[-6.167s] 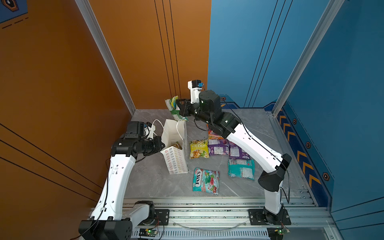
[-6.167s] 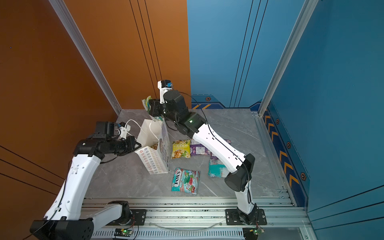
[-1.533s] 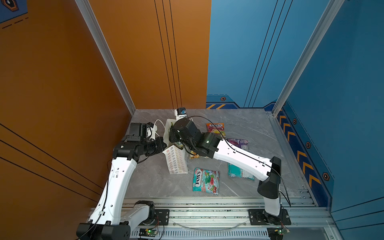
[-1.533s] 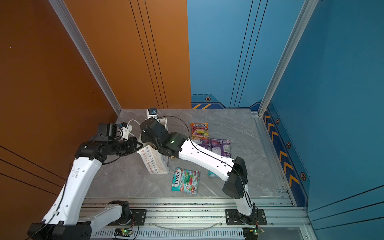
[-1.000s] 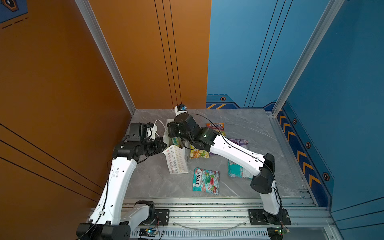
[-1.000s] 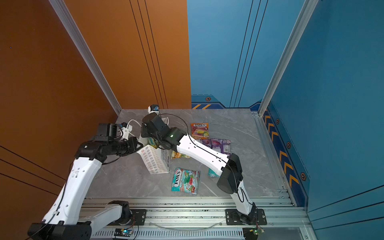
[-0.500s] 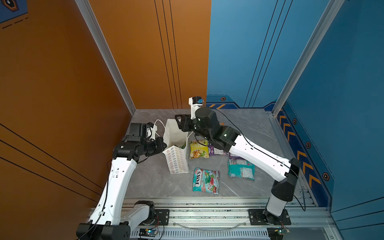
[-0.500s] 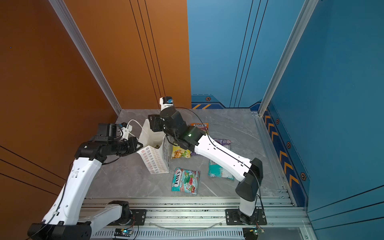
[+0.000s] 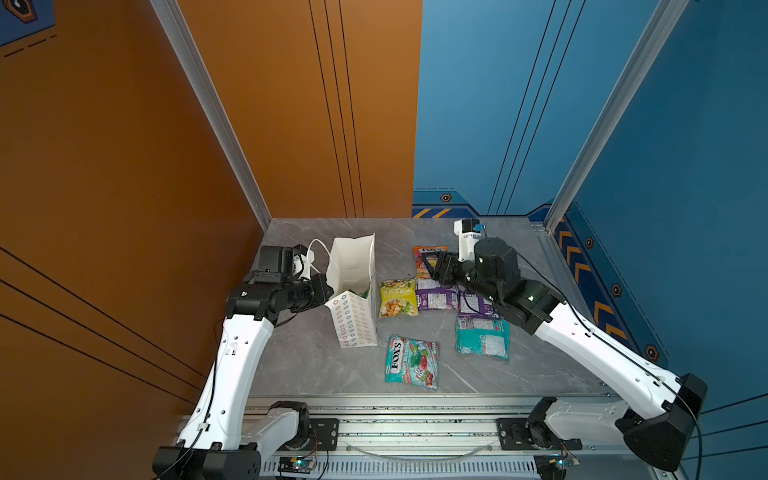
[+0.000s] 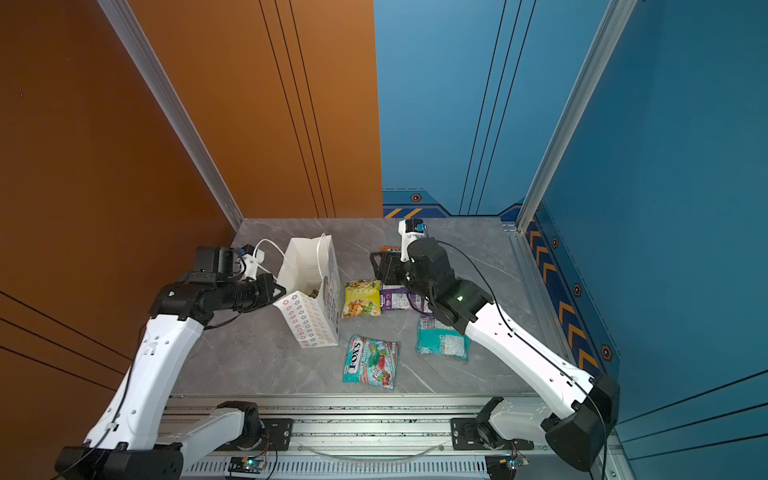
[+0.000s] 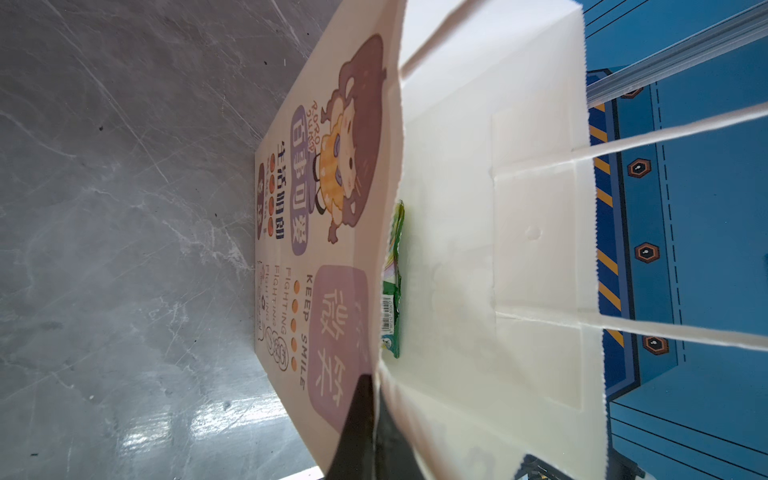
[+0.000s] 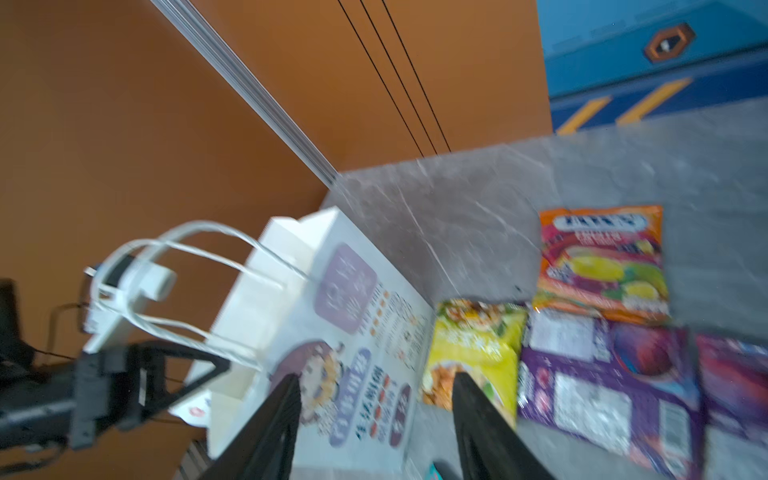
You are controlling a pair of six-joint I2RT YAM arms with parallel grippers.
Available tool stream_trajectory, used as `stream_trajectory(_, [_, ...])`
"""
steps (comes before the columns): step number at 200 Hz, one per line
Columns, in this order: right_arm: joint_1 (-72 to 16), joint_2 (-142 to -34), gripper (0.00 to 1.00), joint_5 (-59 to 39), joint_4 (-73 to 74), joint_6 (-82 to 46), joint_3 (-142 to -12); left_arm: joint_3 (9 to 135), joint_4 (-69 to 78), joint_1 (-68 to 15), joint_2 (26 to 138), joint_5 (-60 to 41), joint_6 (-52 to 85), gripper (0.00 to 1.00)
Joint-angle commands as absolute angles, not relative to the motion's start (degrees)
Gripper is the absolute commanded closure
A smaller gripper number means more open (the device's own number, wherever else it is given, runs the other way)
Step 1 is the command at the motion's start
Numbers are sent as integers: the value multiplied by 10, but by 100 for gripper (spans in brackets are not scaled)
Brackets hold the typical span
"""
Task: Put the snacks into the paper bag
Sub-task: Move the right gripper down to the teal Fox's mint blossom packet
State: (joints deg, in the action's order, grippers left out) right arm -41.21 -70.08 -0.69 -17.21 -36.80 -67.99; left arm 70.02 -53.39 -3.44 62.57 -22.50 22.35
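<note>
In both top views the paper bag (image 9: 353, 270) stands upright on the grey table (image 9: 307, 365), mouth open, and the left claw (image 9: 328, 293) is clamped on its near rim. The right claw (image 9: 432, 266) hangs with its jaws apart and empty above the orange packet (image 9: 430, 251); the yellow packet (image 9: 397, 297) lies between this claw and the bag, touching the purple packet (image 9: 436, 296). In front of the right claw, toward the table's near edge, lie a teal packet (image 9: 482, 340) and a FOX'S packet (image 9: 412, 361), the teal one touching a purple packet, the FOX'S one apart from the others. In the left wrist view the left claw (image 11: 370, 424) pinches the bag's (image 11: 457, 208) edge, and a green packet (image 11: 395, 282) sits inside, just beyond the fingertips. In the blurred right wrist view the right claw (image 12: 374, 399) gapes open, the bag (image 12: 345, 316) and yellow packet (image 12: 478, 349) just ahead of its tips.
</note>
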Motion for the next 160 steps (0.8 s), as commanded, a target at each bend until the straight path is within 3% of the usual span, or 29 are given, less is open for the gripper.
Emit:
stream_trajectory(1, [-408,-654,40,-10,-245,-430,-609,707,-531,-35,622,-217,212,95])
stream_trajectory(68, [-411,-611,40,-81,-189,-598,-364,707,-532,-33,630,-220,207,95])
stream_trajectory(160, [-464,-687,40,-129,-102,-656,-302,709,-532,-33,630,-219,209,95])
